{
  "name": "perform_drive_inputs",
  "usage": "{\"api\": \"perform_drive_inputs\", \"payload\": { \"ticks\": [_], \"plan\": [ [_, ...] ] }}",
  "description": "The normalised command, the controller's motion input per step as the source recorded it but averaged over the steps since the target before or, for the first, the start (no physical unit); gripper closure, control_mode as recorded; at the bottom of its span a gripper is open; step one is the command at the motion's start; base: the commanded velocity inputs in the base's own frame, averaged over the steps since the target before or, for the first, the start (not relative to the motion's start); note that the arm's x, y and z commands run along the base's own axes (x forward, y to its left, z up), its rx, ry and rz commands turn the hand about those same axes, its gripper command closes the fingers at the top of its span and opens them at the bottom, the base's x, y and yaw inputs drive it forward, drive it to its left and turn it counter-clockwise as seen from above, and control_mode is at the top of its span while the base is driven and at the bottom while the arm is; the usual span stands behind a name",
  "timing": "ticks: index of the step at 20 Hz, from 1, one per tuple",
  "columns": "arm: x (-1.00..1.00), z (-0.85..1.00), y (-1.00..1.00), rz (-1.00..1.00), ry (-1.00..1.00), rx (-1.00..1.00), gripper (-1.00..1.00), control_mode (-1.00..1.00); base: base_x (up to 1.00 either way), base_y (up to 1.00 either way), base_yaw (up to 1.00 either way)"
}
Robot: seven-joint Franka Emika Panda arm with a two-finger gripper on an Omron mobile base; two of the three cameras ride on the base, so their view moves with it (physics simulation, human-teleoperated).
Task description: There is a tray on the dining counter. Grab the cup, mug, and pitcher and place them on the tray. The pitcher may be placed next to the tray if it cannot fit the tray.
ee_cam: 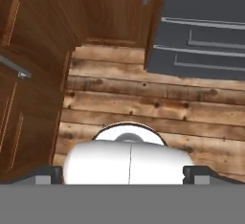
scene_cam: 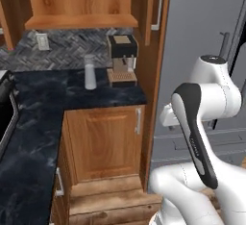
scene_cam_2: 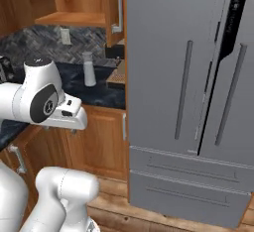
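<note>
Left base view, pitcher: the tall pale grey pitcher stands upright on the dark marble table, near its back, just beside the coffee machine and apart from it.
Left base view, arm: the white arm is folded up at the right, in front of the fridge, well apart from the pitcher.
Left base view, edges: the table's front edge runs over a wooden cabinet door; an open shelf hangs above the pitcher, so room overhead is limited.
Right base view, pitcher: the same pitcher shows beyond the arm's elbow, with a socket on the tiled wall behind it.
Right base view, open room: the grey fridge fills the right side; the wooden floor in front of it is bare.
Hand view, pincer: the pincer points down at the floor planks, its tips spread wide at the two lower corners, with nothing between them.
Step in hand, judged: approach to the pitcher, task barely begun; no tray, cup or mug can be placed from here.
How to do it well, judged: bring the base squarer to the table, raise the hand above the front edge, then come in level under the shelf, on the side away from the coffee machine.
</note>
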Motion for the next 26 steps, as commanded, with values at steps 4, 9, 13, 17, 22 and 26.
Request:
{"api": "perform_drive_inputs", "payload": {
  "ticks": [4,9,13,17,22,26],
  "plan": [
    [0.0,0.0,0.0,0.0,0.0,0.0,-1.0,1.0,0.57,0.77,-0.15],
    [0.0,0.0,0.0,0.0,0.0,0.0,-1.0,1.0,0.86,0.66,-0.04],
    [0.0,0.0,0.0,0.0,0.0,0.0,-1.0,1.0,0.94,0.25,-0.03],
    [0.0,0.0,0.0,0.0,0.0,0.0,-1.0,1.0,0.89,0.01,-0.06],
    [0.0,0.0,0.0,0.0,0.0,0.0,-1.0,1.0,0.76,0.05,-0.03],
    [0.0,0.0,0.12,0.0,0.0,-0.01,-1.0,-1.0,0.09,0.12,0.0]
  ]
}}
